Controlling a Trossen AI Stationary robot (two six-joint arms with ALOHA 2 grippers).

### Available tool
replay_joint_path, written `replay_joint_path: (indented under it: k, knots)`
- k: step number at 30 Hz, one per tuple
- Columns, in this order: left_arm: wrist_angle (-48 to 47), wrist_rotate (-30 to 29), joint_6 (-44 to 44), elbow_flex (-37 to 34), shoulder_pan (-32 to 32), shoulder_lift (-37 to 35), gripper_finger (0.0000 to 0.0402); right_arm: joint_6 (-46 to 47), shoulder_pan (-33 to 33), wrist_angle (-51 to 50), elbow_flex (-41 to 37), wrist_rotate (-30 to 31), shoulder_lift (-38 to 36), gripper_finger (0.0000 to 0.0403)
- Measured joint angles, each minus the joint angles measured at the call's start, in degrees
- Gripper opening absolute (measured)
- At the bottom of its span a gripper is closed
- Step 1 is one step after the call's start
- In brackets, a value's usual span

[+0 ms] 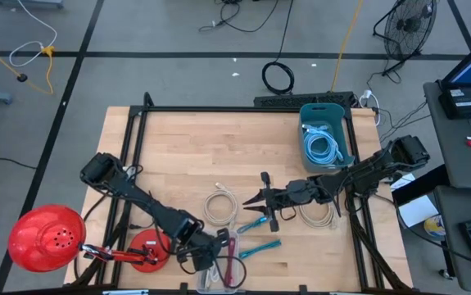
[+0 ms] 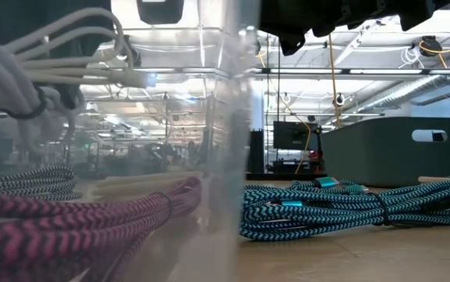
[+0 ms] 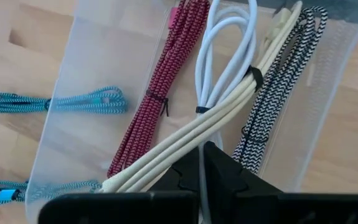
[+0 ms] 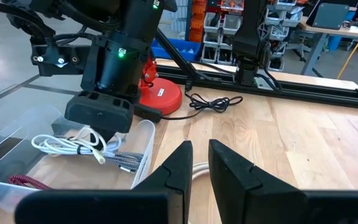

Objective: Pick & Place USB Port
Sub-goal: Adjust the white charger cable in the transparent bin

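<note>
Cream USB cable [image 3: 185, 140] is hanging pinched in the closed left jaws [image 3: 202, 163], dangling just below them over the clear bin [image 3: 85, 74], w/ the red braided cable [image 3: 166, 87] & a black-white one [image 3: 284, 81] lying inside under it & a white one lifted too. Risk: the long loop is within the bin walls, but releasing now could leave part tangled w/ the others. Right jaws [image 4: 195, 163] are hovering nearby above the desk [image 4: 303, 143], narrow gap, gripping nothing; could collide w/ the left arm.
</note>
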Motion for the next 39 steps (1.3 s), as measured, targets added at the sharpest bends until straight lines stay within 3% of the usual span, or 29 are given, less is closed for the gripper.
replay_joint_path:
  k: [10, 31, 39]
  knots:
    - [1.6, -0.1, -4.7, 0.0, 0.4, 0.0, 0.0037, 0.0, 0.0, 0.0, 0.0, 0.0, 0.0, 0.0043]
    - [5.2, -0.3, -9.4, 0.0, -0.3, 0.1, 0.0042, 0.9, -0.4, 0.0, 0.0, 0.0, 0.0, 0.0043]
    - [3.2, -4.5, -11.4, 0.0, -1.4, 0.1, 0.0043, 2.4, -1.9, -0.1, 0.0, 0.0, 0.0, 0.0043]
